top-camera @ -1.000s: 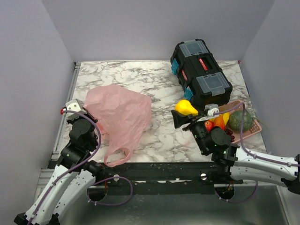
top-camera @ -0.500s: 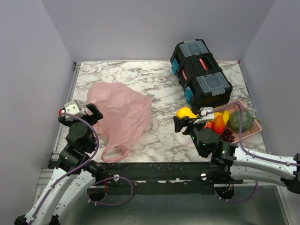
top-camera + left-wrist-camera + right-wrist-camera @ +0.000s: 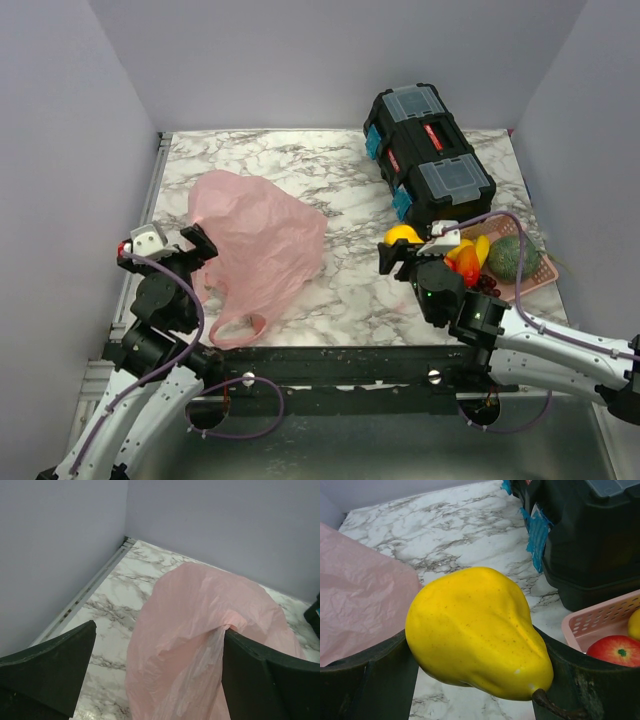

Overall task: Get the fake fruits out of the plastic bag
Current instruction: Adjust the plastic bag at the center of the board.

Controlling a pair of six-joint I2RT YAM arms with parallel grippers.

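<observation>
White arms (image 3: 560,347), black joints — lilac cables (image 3: 203,306) (black fingers (image 3: 45,675)).

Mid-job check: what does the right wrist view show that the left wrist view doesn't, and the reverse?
Only right wrist: the yellow pear clamped in the right tool and the pink basket corner holding a red apple. Only left wrist: the left tool, open, and the table's side rail. Both: the pink plastic bag, the black toolbox and the marble table.

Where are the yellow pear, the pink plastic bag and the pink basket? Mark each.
yellow pear (image 3: 475,630), right wrist view, middle of its body.
pink plastic bag (image 3: 265,240), top external view, its crumpled middle.
pink basket (image 3: 602,617), right wrist view, its perforated side wall.
</observation>
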